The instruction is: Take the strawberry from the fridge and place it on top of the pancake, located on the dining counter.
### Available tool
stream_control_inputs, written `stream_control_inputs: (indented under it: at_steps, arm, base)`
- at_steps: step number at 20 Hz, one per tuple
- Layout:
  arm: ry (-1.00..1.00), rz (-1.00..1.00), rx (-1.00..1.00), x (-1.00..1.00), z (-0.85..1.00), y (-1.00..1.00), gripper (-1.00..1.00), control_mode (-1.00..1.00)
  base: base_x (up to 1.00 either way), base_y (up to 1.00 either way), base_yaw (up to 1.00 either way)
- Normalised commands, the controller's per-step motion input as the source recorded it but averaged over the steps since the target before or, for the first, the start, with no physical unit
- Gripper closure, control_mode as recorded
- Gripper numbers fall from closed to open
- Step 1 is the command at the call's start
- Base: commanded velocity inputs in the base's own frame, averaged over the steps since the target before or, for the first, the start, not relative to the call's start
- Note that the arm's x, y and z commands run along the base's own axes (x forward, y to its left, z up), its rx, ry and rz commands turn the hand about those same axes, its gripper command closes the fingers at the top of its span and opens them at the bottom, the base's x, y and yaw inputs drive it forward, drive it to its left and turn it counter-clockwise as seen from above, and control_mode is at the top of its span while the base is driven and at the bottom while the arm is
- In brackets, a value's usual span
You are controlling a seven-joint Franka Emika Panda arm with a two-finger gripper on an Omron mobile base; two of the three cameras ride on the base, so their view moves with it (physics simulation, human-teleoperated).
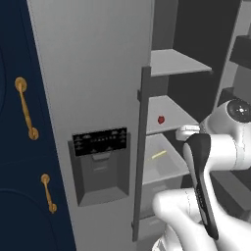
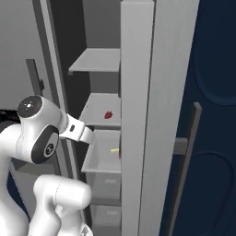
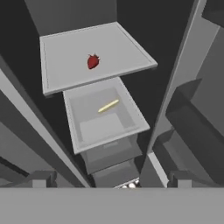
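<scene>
1. Red strawberry (image 3: 92,61): lying alone on a grey shelf (image 3: 61,57) inside the open fridge (image 1: 93,73), one level above the tray (image 3: 127,120) holding a pale yellow stick (image 3: 108,106).
2. Gripper (image 3: 111,181): outside the shelves, aimed in at them, holding nothing; fingertips (image 3: 39,180) set wide apart.
3. Step in hand: approach to the berry, not yet reached.
4. Next move, as judged: advance over the shelf, straddle the berry, close gently.

strawberry (image 3: 92,61) on fridge (image 1: 93,73) shelf (image 3: 61,65), stick (image 3: 108,106) in tray (image 3: 127,124) below — well apart
</scene>
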Motion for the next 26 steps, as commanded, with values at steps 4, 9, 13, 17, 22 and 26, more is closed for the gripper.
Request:
stream_control_inputs:
  at_steps: [4, 9, 13, 17, 22, 26]
  arm:
    - [0.0, 0.0, 0.0, 0.0, 0.0, 0.0, -1.0, 1.0]
    - [0.0, 0.0, 0.0, 0.0, 0.0, 0.0, -1.0, 1.0]
    - [0.0, 0.0, 0.0, 0.0, 0.0, 0.0, -1.0, 1.0]
    - [0.0, 0.04, 0.0, 0.51, -0.07, 0.0, -1.0, -1.0]
    - [0.04, 0.0, 0.0, 0.9, -0.12, 0.23, -1.0, -1.0]
    - [0.02, 0.0, 0.0, 0.72, -0.36, 0.22, -1.0, -1.0]
  base:
    - [0.49, -0.02, 0.11]
    - [0.27, -0.32, 0.03]
    - [0.14, -0.37, 0.07]
    - [0.1, 0.0, 0.02]
    - [0.0, 0.0, 0.0]
    - [0.0, 0.0, 0.0]
